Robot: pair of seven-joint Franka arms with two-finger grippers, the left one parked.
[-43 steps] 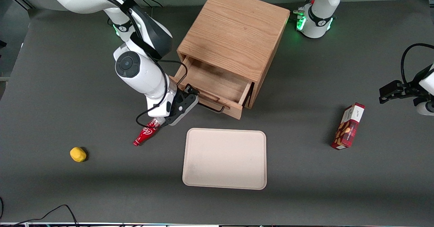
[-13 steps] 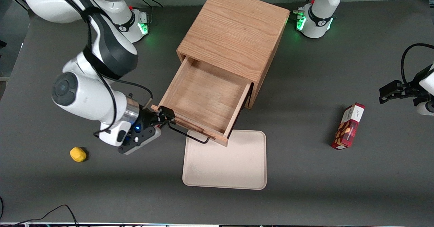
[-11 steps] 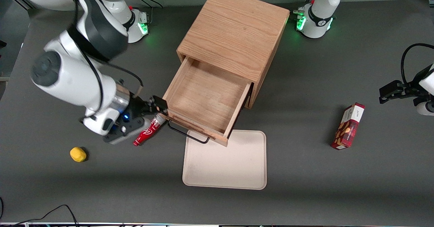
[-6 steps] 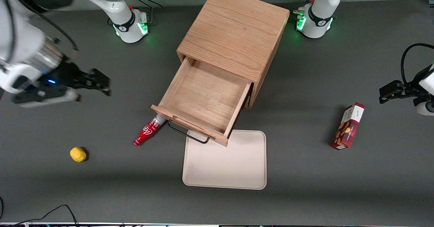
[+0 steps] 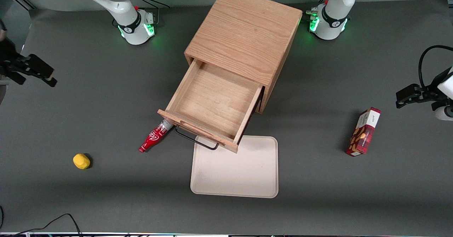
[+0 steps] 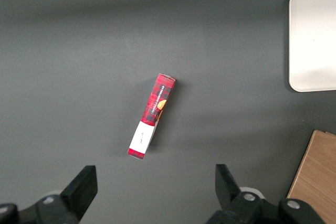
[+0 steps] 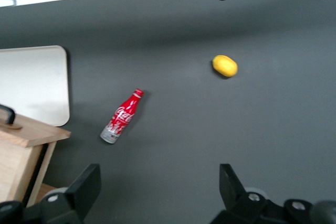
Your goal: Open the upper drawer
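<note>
Upper drawer (image 5: 212, 104): pulled well out of the cabinet (image 5: 244, 35), its inside bare, so the task looks done.
Handle (image 5: 196, 140): free, nothing touching it, overhanging the tray (image 5: 235, 180).
Gripper (image 5: 30, 70): near the working arm's end of the table, well apart from the drawer; fingers spread wide, holding nothing.
Bottle (image 7: 122, 123): lies on the table just beside the drawer front.

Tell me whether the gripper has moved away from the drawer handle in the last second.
Yes. The gripper has left the light oak upper drawer's black wire handle and now hangs at the working arm's end, jaws open.
</note>
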